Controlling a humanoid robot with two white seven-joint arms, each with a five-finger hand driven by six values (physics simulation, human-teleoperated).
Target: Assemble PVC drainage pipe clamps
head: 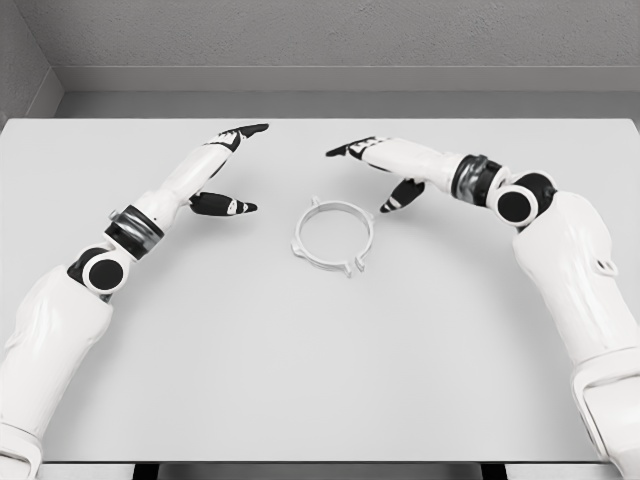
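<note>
Clamp ring [333, 236] lies alone on table [320, 380], open approach btwn both hands.

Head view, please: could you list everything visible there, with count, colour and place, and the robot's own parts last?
pipe clamp: one, white, a ring with small tabs on its rim, lying flat on the table near the middle, between the two hands and touched by neither.
table: one, light grey, filling most of the view, its far edge clear of the wall.
wall: grey, across the top of the picture behind the table.
left hand: one, white with black fingertips, fingers spread and holding nothing, to the left of the clamp; its arm enters from the lower left.
right hand: one, white with black fingertips, fingers spread and holding nothing, just above and to the right of the clamp; its arm enters from the lower right.
</note>
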